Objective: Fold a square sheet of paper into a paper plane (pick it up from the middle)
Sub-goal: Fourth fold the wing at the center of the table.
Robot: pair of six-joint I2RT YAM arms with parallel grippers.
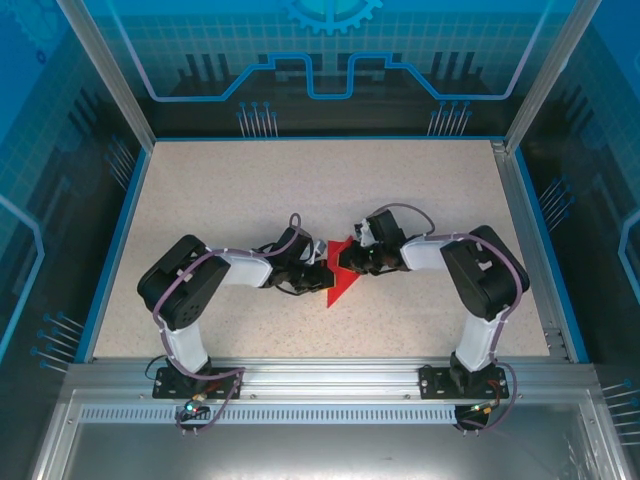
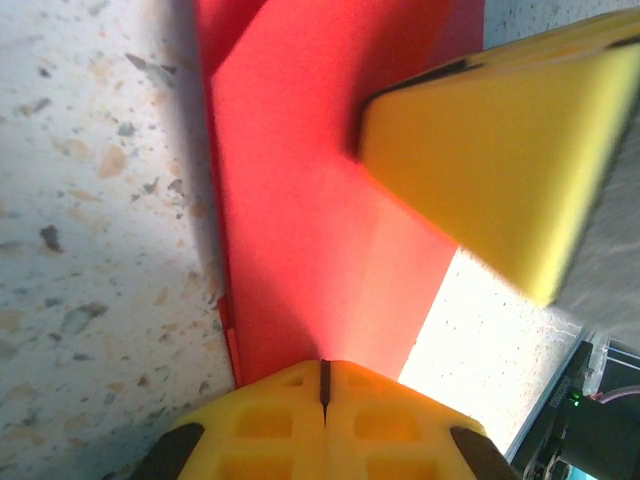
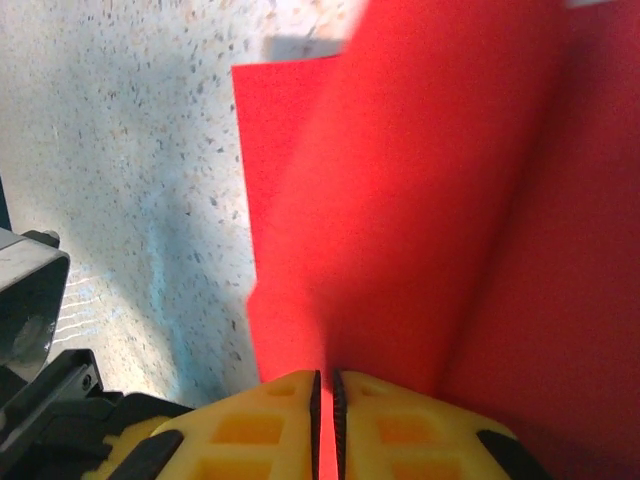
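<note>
The red sheet of paper (image 1: 338, 287) lies creased at the table's middle, a pointed corner toward the front, between both grippers. My left gripper (image 1: 324, 272) meets its left edge. In the left wrist view the yellow jaws (image 2: 323, 378) are shut, and the paper (image 2: 310, 200) runs out from their tips with a raised flap over a lower layer. My right gripper (image 1: 346, 261) comes in from the right. Its jaws (image 3: 323, 388) are slightly open at the paper (image 3: 420, 200), with red showing in the thin gap. One of its yellow fingers (image 2: 500, 150) rests over the sheet.
The speckled beige table (image 1: 250, 190) is bounded by a blue frame with metal posts (image 1: 110, 80) and an aluminium rail (image 1: 320, 375) at the front, where both arm bases are bolted. Dark parts of the left arm (image 3: 30, 320) sit close beside the right gripper.
</note>
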